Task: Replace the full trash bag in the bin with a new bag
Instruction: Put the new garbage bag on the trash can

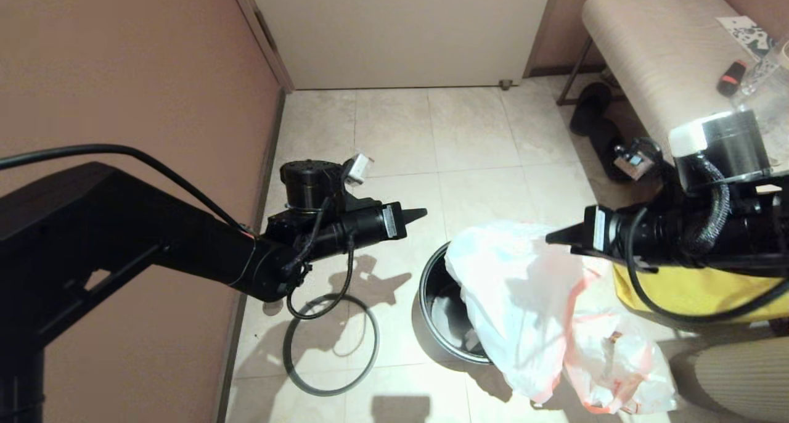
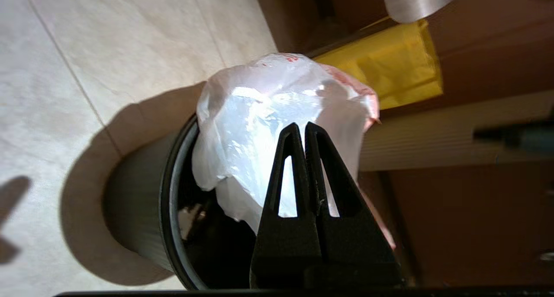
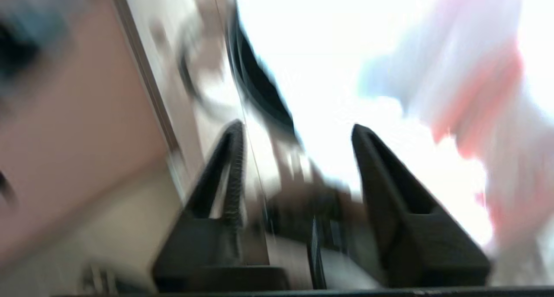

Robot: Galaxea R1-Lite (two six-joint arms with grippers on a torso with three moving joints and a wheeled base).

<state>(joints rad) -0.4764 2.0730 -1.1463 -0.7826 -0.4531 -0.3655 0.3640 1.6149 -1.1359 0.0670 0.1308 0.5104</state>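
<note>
You are at the lining step: the new bag (image 1: 511,299) drapes over the bin (image 1: 434,299) rim nearest the right arm, spilling onto the floor. The right gripper (image 1: 550,238) stands open beside it, empty; the left gripper (image 1: 419,213) is closed (holding nothing). Next, you need a hem grip to spread the mouth.

Floor (image 1: 394,133): pale beige stone-look tiles with thin grout lines, hard light throwing sharp shadows across the lower left and centre. Dusty-pink wall (image 1: 123,71) fills the left of the frame down to a baseboard; a pale door panel (image 1: 400,28) sits top centre with a small doorstop (image 1: 505,84) at its lower right corner. Upper right: light wood-grain counter (image 1: 653,53) on dark metal legs, dark shoes (image 1: 595,121) on the floor beneath it.
</note>
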